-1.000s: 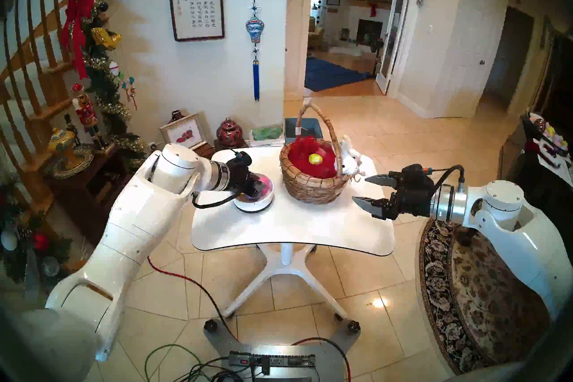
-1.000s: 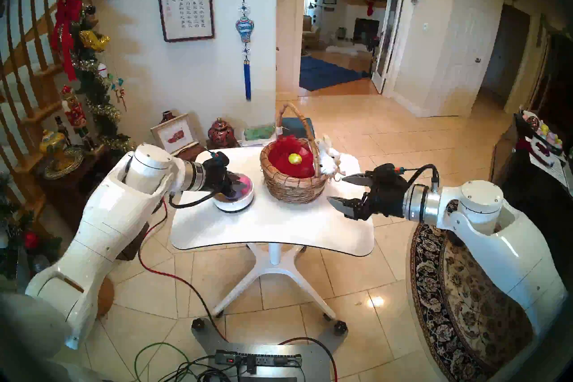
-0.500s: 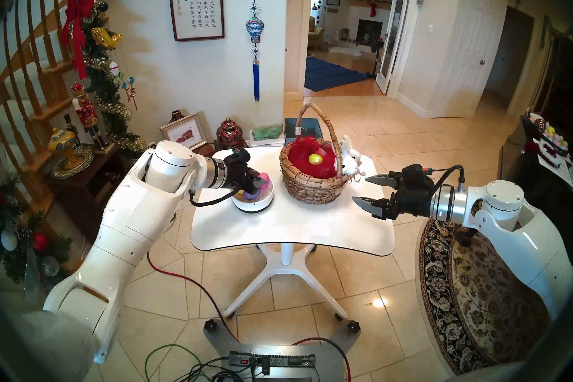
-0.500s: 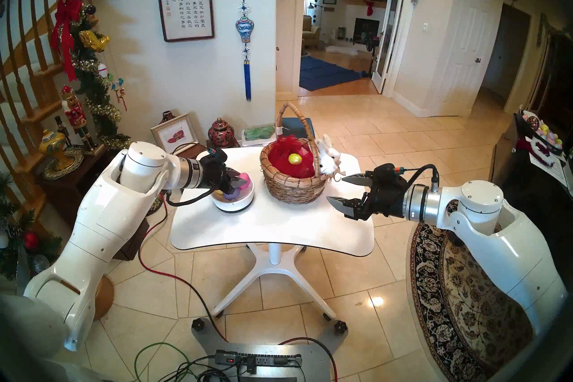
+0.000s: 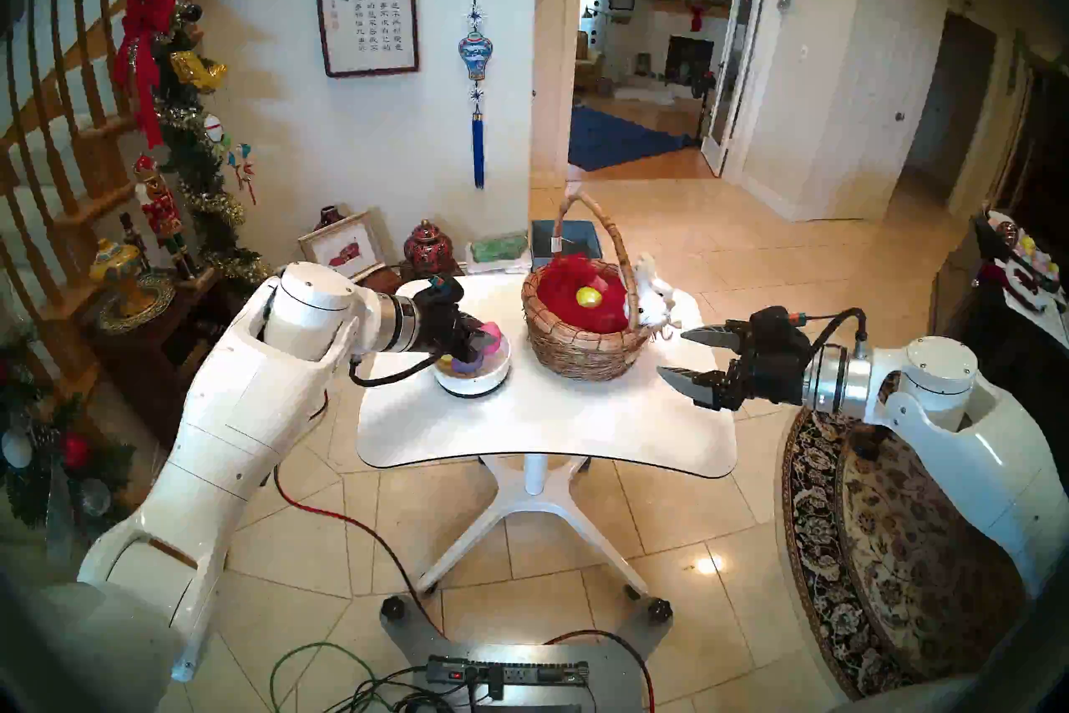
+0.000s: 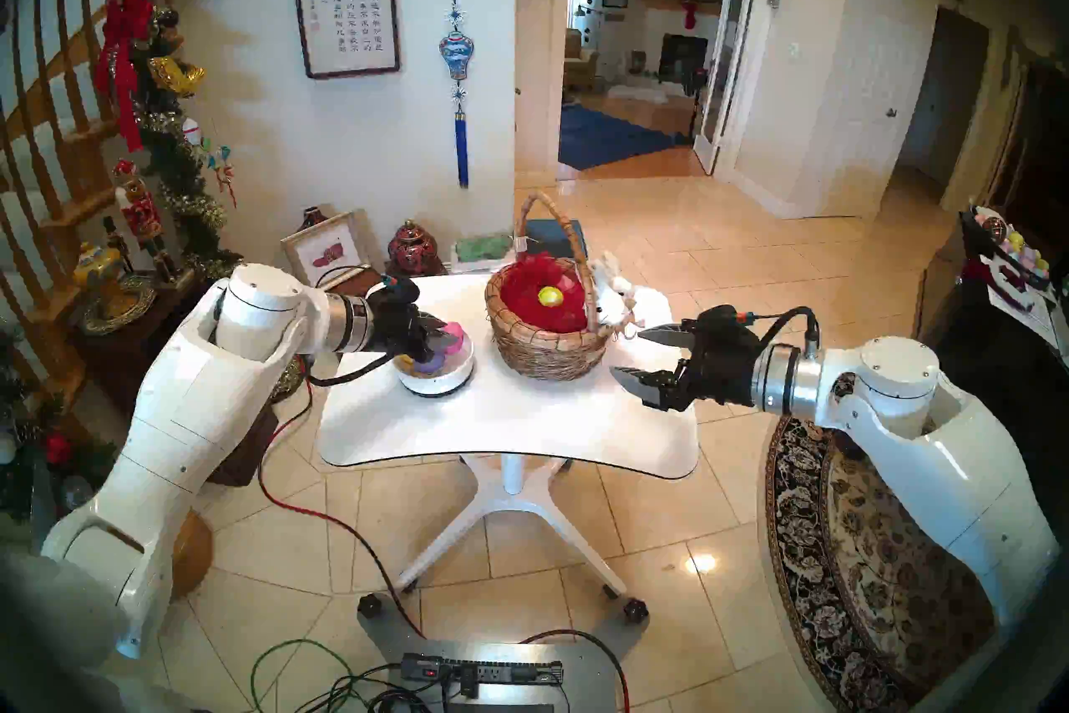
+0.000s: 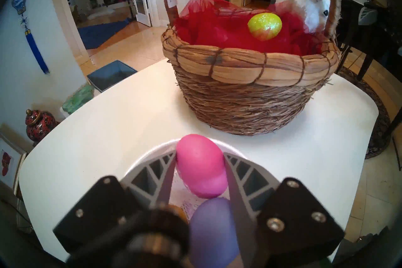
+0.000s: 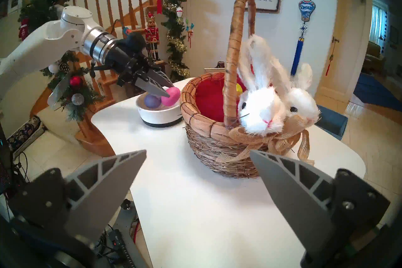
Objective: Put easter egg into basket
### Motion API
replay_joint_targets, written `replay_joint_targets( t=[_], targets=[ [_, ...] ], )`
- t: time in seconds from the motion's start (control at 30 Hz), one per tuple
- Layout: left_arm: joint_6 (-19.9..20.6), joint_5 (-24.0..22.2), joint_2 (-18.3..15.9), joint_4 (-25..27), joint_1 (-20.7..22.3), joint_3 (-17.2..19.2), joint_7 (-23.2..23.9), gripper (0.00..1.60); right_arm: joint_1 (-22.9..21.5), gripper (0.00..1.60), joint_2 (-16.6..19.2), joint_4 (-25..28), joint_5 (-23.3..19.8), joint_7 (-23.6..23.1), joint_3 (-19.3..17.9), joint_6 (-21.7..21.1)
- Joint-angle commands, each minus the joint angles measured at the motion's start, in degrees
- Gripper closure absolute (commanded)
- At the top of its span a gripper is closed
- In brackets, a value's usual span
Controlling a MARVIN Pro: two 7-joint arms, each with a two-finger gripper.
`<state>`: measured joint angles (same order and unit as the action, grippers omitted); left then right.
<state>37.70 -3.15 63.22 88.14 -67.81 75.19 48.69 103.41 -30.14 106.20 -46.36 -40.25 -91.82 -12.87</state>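
Observation:
The tan wicker basket (image 5: 584,347) with red mesh lining and a white plush bunny (image 8: 263,108) stands on the white table (image 5: 549,428); it also shows in the left wrist view (image 7: 250,78). A yellow glitter egg (image 7: 265,26) lies inside it. My left gripper (image 7: 200,165) is shut on a pink egg (image 7: 201,165) and holds it just above a low white bowl (image 5: 474,379), left of the basket. A purple egg (image 7: 212,232) lies in the bowl. My right gripper (image 5: 674,350) is open and empty, right of the basket.
A dark blue bin (image 7: 112,75) and a red lacquer jar (image 5: 427,246) stand behind the table. A staircase with garland (image 5: 191,162) is at the left. A patterned rug (image 5: 879,550) lies at the right. Cables and a power strip (image 5: 509,674) lie below.
My left gripper has risen out of the bowl with the pink egg in its fingers. The right arm has not moved.

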Motion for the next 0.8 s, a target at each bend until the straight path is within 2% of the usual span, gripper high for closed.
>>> replay_joint_targets(
  t=[0.0, 0.1, 0.2, 0.53, 0.67, 0.77],
  targets=[
    [0.4, -0.5, 0.3, 0.3, 0.7, 0.2, 0.5, 0.89, -0.1, 0.00, 0.1, 0.1, -0.1, 0.1, -0.5, 0.1],
    [0.7, -0.6, 0.2, -0.1, 0.9, 0.0, 1.1, 0.87, -0.1, 0.00, 0.1, 0.1, -0.1, 0.1, -0.5, 0.1],
    [0.6, -0.4, 0.1, 0.0, 0.7, 0.0, 1.0, 0.69, -0.1, 0.00, 0.1, 0.1, -0.1, 0.1, -0.5, 0.1],
    [0.5, -0.1, 0.3, 0.1, 0.6, 0.0, 0.8, 0.68, -0.1, 0.00, 0.1, 0.1, -0.1, 0.1, -0.5, 0.1],
    [0.5, 0.1, 0.3, 0.2, 0.6, -0.1, 0.7, 0.61, -0.1, 0.00, 0.1, 0.1, -0.1, 0.1, -0.5, 0.1],
    [0.1, 0.4, 0.3, 0.4, 0.4, -0.1, 0.3, 0.48, -0.1, 0.00, 0.1, 0.1, -0.1, 0.1, -0.5, 0.1]
  ],
)
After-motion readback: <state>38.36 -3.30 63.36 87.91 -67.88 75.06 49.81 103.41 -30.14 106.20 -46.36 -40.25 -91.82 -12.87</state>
